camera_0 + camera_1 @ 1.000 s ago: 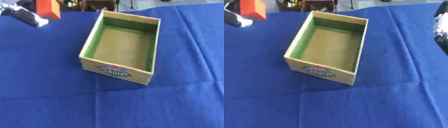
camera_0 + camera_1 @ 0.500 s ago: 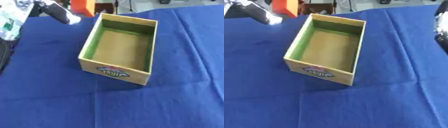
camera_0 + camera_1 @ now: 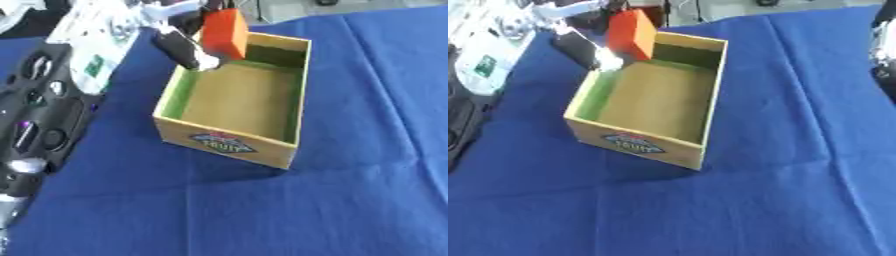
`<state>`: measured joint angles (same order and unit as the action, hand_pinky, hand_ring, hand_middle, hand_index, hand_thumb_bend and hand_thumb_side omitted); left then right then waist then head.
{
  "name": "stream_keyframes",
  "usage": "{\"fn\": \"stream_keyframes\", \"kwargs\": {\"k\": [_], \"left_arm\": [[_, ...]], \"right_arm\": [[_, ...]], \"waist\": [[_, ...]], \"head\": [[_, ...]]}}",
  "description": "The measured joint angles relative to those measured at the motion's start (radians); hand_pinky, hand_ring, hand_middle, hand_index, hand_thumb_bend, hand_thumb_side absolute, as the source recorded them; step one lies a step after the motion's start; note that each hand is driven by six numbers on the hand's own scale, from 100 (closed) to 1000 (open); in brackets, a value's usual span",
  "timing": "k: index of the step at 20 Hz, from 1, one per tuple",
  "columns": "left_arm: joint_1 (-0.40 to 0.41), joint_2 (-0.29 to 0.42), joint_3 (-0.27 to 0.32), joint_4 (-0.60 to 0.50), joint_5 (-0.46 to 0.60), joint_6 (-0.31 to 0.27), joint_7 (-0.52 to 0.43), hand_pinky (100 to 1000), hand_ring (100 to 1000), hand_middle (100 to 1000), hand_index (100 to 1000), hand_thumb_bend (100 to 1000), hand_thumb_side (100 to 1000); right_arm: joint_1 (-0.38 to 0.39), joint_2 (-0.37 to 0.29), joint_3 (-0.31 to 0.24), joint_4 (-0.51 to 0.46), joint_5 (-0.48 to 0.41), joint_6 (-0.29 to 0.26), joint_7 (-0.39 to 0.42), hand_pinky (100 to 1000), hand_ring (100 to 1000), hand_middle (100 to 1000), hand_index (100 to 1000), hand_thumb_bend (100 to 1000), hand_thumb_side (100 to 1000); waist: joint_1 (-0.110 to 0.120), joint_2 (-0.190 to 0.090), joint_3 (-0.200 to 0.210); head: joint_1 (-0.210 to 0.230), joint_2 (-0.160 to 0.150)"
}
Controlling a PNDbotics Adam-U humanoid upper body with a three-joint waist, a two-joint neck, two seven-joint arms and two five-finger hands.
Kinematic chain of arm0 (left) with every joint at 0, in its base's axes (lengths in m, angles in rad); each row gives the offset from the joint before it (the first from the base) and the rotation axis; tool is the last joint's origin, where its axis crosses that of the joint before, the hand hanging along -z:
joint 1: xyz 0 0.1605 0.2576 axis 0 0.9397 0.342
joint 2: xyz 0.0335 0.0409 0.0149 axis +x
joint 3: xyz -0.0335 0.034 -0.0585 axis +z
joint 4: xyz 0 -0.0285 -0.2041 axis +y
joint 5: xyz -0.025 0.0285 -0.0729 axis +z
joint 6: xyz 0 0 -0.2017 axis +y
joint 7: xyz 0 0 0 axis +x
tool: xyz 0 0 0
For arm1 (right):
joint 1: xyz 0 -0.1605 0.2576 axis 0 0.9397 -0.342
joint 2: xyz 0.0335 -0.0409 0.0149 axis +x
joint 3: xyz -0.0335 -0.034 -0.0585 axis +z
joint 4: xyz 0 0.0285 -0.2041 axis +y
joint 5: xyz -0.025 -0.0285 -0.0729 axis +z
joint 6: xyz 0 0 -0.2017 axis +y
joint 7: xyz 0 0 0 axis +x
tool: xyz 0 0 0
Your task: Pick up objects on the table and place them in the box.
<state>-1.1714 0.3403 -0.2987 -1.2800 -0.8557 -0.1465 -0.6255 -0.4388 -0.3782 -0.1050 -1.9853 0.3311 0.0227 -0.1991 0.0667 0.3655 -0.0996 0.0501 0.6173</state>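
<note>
- My left arm fills the left edge of the left eye view, black casing with round silver joints; a second ago only its fingers and the orange block were in shot, at the far left corner.
- The left hand has travelled from the far left corner across to the box's far left corner, dark fingers curled round the orange block.
- That block, a plain matte brick with flat faces and sharp edges, now hangs tilted over the far end of the box, above its rim and not yet inside. I judge the carry nearly done and the release next.
- The box is open-topped cardboard, yellow outside with a printed fruit label, green inner walls, bare tan floor.
- It sits on a blue cloth, soft and lightly creased.
- My right hand only shows as a dark shape at the right edge; I can't tell how its fingers sit.
</note>
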Motion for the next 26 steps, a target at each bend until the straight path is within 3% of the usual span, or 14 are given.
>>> {"fn": "stream_keyframes", "kwargs": {"k": [4, 10, 13, 15, 17, 19, 23, 25, 26], "left_arm": [[0.001, -0.053, -0.011, 0.049, -0.089, 0.015, 0.032, 268, 440, 318, 477, 100, 458], [0.011, -0.113, -0.026, 0.099, -0.327, 0.027, 0.087, 309, 456, 328, 494, 100, 449], [0.019, -0.126, -0.03, 0.125, -0.387, 0.02, 0.1, 320, 464, 337, 509, 100, 451], [0.019, -0.131, -0.03, 0.137, -0.405, 0.015, 0.104, 351, 487, 369, 568, 100, 460], [0.02, -0.134, -0.031, 0.145, -0.418, 0.009, 0.099, 382, 518, 424, 640, 100, 481], [0.02, -0.138, -0.034, 0.15, -0.425, 0.0, 0.085, 448, 587, 524, 787, 100, 515], [0.022, -0.14, -0.044, 0.15, -0.43, -0.025, 0.036, 556, 688, 641, 875, 122, 594], [0.024, -0.14, -0.049, 0.149, -0.432, -0.036, 0.006, 617, 780, 769, 932, 232, 660], [0.025, -0.14, -0.049, 0.148, -0.433, -0.039, -0.008, 712, 854, 851, 982, 367, 754]], "right_arm": [[-0.005, 0.006, -0.006, 0.0, 0.0, 0.002, -0.009, 757, 649, 593, 774, 100, 576], [-0.019, 0.015, -0.006, 0.0, -0.007, 0.003, -0.013, 757, 649, 592, 775, 100, 570], [-0.019, 0.019, -0.006, 0.0, -0.008, 0.004, -0.013, 757, 649, 592, 775, 100, 570], [-0.019, 0.022, -0.006, 0.0, -0.008, 0.004, -0.013, 757, 649, 592, 775, 100, 569], [-0.019, 0.023, -0.006, 0.0, -0.008, 0.004, -0.013, 757, 649, 592, 775, 100, 569], [-0.019, 0.023, -0.006, 0.0, -0.009, 0.004, -0.013, 757, 649, 591, 775, 100, 568], [-0.019, 0.024, -0.006, 0.0, -0.009, 0.005, -0.013, 757, 649, 591, 776, 100, 568], [-0.019, 0.025, -0.006, 0.0, -0.009, 0.005, -0.013, 757, 649, 591, 776, 100, 567], [-0.018, 0.026, -0.006, 0.0, -0.009, 0.006, -0.014, 757, 649, 591, 776, 100, 568]], "waist": [[0.0, 0.005, -0.006], [-0.001, 0.01, -0.017], [-0.001, 0.012, -0.017], [-0.001, 0.015, -0.018], [-0.001, 0.017, -0.019], [-0.001, 0.018, -0.02], [-0.001, 0.018, -0.023], [-0.001, 0.018, -0.023], [-0.001, 0.018, -0.023]], "head": [[0.0, -0.004], [0.004, -0.012], [0.005, -0.015], [0.006, -0.019], [0.008, -0.021], [0.008, -0.022], [0.007, -0.023], [0.006, -0.023], [0.005, -0.023]]}}
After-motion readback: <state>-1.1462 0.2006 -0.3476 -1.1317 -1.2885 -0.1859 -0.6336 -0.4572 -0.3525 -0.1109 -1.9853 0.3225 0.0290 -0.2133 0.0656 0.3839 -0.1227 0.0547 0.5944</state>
